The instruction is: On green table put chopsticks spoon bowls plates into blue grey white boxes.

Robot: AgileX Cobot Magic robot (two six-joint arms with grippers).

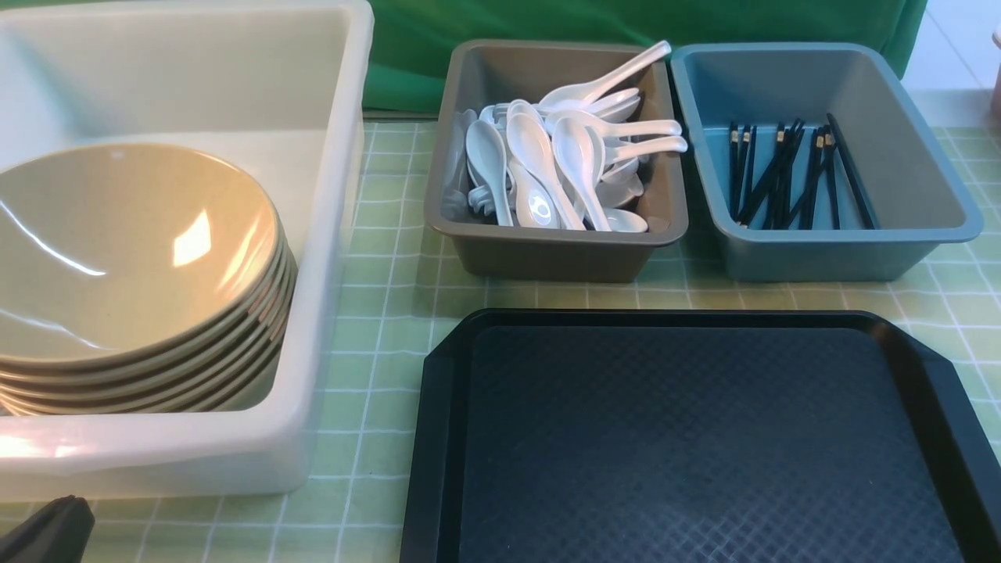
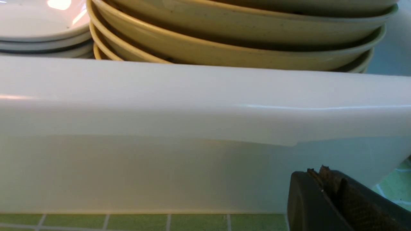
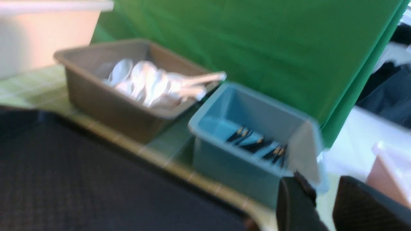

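Chopsticks point(image 1: 790, 176) lie loose on the floor of the blue box point(image 1: 923, 188) at upper right of the front view, sorted apart from the spoons point(image 1: 559, 156) heaped in the grey box point(image 1: 547, 254) at upper centre. Bowls point(image 1: 133, 266) sit nested in the white box point(image 1: 328, 234) on the left, stacked to save room, with pale plates point(image 2: 41, 29) beside them in the left wrist view. My black tray point(image 1: 704, 438) at lower centre carries nothing, so I judge the sorting done. I see the left gripper point(image 2: 324, 179) parked low by the white box wall, jaws together, empty. The right gripper point(image 3: 324, 199), at lower right of its blurred view, shows a narrow gap with nothing in it.
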